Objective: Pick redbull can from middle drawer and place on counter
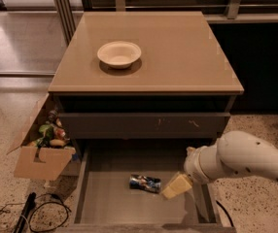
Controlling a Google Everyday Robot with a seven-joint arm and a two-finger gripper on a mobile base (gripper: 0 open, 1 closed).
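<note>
The redbull can (145, 183) lies on its side on the grey floor of the open middle drawer (110, 198). The tan counter (178, 52) tops the dark cabinet above it. My gripper (176, 186), with pale yellow fingers, hangs low inside the drawer just right of the can, its tip close to the can's right end. The white arm reaches in from the right.
A cream bowl (119, 54) sits on the counter's left half. A closed drawer front with pale scratches (144, 125) is above the open drawer. An open cardboard box (41, 147) of items stands on the floor at left, with black cables (29, 211) near it.
</note>
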